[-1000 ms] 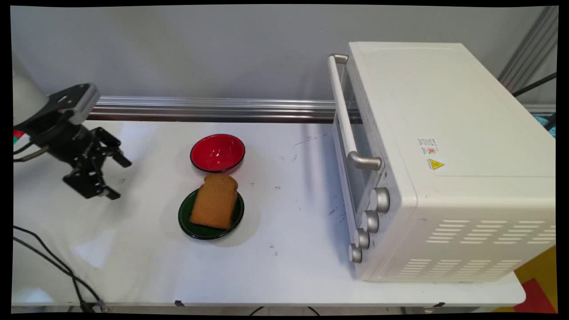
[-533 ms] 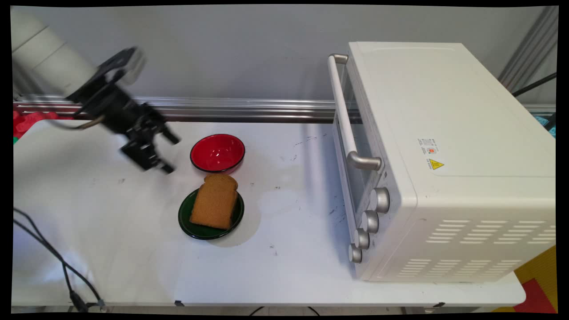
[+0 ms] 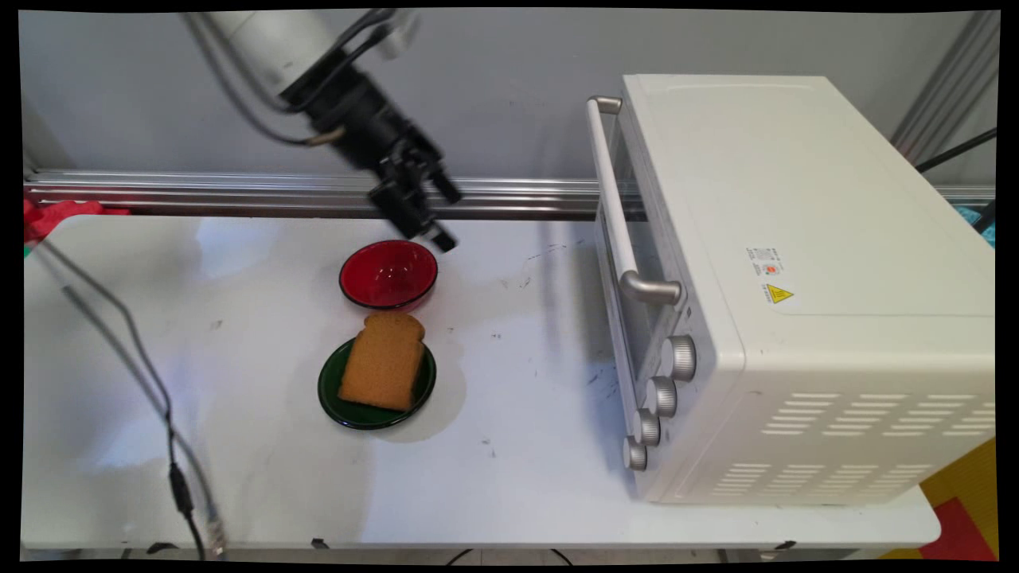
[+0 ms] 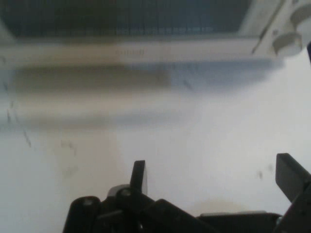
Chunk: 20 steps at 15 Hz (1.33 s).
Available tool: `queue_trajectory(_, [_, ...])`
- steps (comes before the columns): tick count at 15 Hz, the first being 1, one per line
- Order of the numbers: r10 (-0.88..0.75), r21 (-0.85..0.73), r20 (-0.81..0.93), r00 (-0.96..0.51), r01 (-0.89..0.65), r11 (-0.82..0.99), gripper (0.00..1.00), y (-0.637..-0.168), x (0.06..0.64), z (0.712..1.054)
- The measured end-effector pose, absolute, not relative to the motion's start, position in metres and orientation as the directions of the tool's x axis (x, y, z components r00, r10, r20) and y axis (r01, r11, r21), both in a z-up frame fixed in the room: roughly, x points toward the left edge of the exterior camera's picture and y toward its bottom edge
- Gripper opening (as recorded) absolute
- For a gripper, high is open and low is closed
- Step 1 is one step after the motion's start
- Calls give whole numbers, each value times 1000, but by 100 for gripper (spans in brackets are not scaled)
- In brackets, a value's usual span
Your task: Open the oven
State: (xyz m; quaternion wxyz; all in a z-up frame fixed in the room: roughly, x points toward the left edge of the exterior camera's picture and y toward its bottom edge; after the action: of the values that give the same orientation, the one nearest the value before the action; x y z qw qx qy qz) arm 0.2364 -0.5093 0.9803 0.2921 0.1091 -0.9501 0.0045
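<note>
**A:** What do you see from your side?

**B:** My pincer [image 3: 440, 216] hangs in the air just behind the red bowl [image 3: 388, 274], with its fingers apart and nothing between them. In the hand view I see the two fingers [image 4: 138, 175] well separated, and the front of the oven ahead.

**A:** And the bread?

**B:** The bread slice [image 3: 383, 360] lies on the green plate [image 3: 340, 398], close in front of the red bowl. The white oven [image 3: 796, 286] stands to the right on the desk [image 3: 517, 477], its door closed.

**A:** What worries you?

**B:** I think the lower finger is close above the bowl's rim; if I descend here, it may hit the rim and tip or push the bowl against the plate. Also the black cable [image 3: 151, 398] hangs loosely over the desk and could catch on something.
</note>
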Motion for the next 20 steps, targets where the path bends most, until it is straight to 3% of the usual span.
queue_trajectory(10, [-123, 42, 651, -749, -126, 991, 100, -575, 161, 1032])
queue_trajectory(20, [-189, 81, 660, -727, -181, 980, 100, -596, 127, 1054])
